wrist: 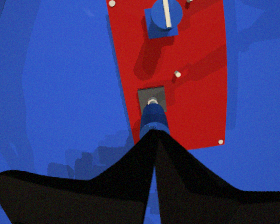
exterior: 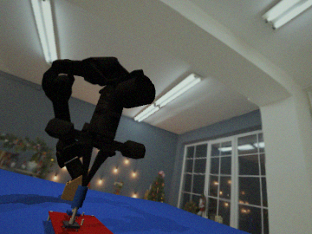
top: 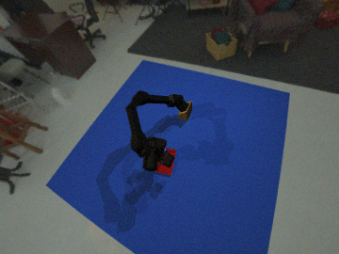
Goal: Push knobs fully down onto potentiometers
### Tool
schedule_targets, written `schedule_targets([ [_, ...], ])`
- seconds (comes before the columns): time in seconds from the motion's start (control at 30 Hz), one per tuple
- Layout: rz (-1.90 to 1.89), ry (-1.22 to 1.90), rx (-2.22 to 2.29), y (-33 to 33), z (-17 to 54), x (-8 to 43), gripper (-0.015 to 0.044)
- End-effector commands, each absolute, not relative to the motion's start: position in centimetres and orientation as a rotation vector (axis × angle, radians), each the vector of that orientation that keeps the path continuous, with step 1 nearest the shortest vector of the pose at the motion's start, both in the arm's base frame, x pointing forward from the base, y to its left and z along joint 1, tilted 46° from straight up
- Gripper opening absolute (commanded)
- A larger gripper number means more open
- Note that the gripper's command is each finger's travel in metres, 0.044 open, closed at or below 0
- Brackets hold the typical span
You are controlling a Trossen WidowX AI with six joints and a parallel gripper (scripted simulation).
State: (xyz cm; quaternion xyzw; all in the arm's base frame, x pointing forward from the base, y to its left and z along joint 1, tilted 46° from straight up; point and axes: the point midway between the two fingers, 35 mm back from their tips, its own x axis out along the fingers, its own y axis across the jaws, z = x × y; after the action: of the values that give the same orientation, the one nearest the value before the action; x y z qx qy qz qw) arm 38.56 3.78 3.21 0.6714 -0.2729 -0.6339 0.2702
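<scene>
1. The claw (exterior: pixel 85 185) (wrist: pixel 155 136) was closed, empty, its tips meeting at the top of a tall blue knob (exterior: pixel 78 197) (wrist: pixel 154 118).
2. Beneath, the red circuit board (exterior: pixel 90 224) (wrist: pixel 200 107) lay on blue.

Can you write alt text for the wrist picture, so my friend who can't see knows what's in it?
The black gripper, fingers shut, has its tips at the top of a tall blue knob on a shaft above a gray square on a red board. Farther up the board is another blue knob with a white line. Around the board is blue.
</scene>
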Motion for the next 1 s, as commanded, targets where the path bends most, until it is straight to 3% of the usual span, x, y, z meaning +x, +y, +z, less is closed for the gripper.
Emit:
schedule_targets([
  [0.0, -1.706, -0.744, 1.804, 3.02, 2.73, 38.63, 0.0],
  [0.97, -1.705, -0.744, 1.804, 2.26, 2.0, 38.69, 0.0],
])
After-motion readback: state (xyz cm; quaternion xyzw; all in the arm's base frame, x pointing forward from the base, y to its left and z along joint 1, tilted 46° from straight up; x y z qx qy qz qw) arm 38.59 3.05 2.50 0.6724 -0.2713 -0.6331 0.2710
